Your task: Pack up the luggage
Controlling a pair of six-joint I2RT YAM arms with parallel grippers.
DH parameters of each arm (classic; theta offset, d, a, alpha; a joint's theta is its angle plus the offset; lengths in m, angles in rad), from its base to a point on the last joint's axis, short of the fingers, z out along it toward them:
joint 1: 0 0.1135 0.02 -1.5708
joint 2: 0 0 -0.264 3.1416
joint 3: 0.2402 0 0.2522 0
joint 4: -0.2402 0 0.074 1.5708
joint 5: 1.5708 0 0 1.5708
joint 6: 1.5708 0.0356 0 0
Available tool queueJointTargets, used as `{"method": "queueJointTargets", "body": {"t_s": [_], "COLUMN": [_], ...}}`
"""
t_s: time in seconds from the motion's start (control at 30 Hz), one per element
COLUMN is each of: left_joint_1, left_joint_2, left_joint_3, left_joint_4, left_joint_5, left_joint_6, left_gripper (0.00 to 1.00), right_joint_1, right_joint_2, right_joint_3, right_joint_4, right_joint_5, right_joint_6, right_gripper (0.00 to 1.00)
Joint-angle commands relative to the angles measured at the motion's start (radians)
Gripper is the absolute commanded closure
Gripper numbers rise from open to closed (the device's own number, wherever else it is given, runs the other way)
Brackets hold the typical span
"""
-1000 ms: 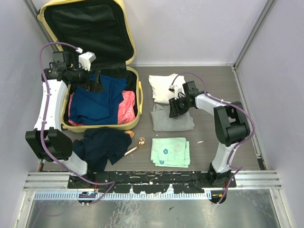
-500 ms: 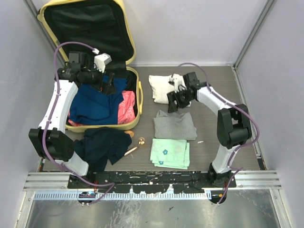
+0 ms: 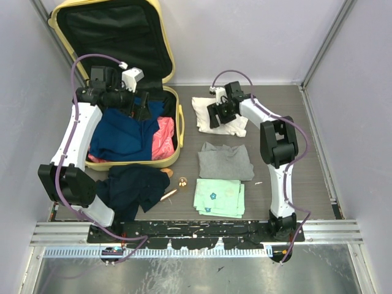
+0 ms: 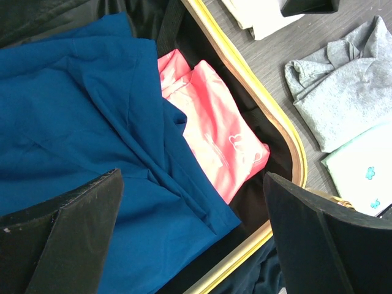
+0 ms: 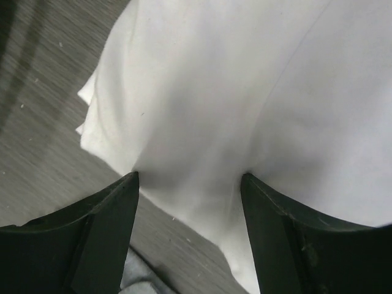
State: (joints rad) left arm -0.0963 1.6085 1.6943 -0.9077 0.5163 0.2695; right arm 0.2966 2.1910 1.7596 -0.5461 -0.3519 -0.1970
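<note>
Over the white cloth point(image 3: 202, 111), right arm point(image 3: 256, 116) outstretched, fingers point(image 5: 98, 239) spread.

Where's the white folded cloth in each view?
Top external: white folded cloth on the table, right of the luggage, under the right gripper.
Left wrist: top edge, right of centre.
Right wrist: fills most of the frame.
Shared landmark: grey shirt, next to the cloth on the arm-base side; at the right in the left wrist view.
</note>
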Motion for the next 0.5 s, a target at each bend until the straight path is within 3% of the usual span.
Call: {"method": "queueJointTargets", "body": {"t_s": [0.0, 0.1, 0.2, 0.47], "left_joint_1": [-0.032, -0.074, -0.149, -0.428], "left_joint_2": [-0.029, -0.041, -0.050, 0.030], "left_joint_3": [-0.011, -0.038, -0.087, -0.120], "left_joint_4": [0.067, 0.117, 0.191, 0.400], "left_joint_5": [-0.034, -0.062, -0.114, -0.211], "left_joint_6": [-0.052, -0.102, -0.205, -0.391], "left_gripper": [0.02, 0.02, 0.02, 0.02], "right_joint_1": [0.006, -0.006, -0.035, -0.086], "right_joint_2": [0.033, 0.028, -0.028, -0.191], "right_joint_3": [0.066, 0.025, -0.118, -0.320], "right_joint_4": [-0.004, -0.062, -0.066, -0.047], "right_joint_5": [0.010, -0.011, -0.044, -0.068], "right_joint_6": [0.014, -0.020, -0.039, -0.087], "right_gripper": [0.28, 0.30, 0.31, 0.33]}}
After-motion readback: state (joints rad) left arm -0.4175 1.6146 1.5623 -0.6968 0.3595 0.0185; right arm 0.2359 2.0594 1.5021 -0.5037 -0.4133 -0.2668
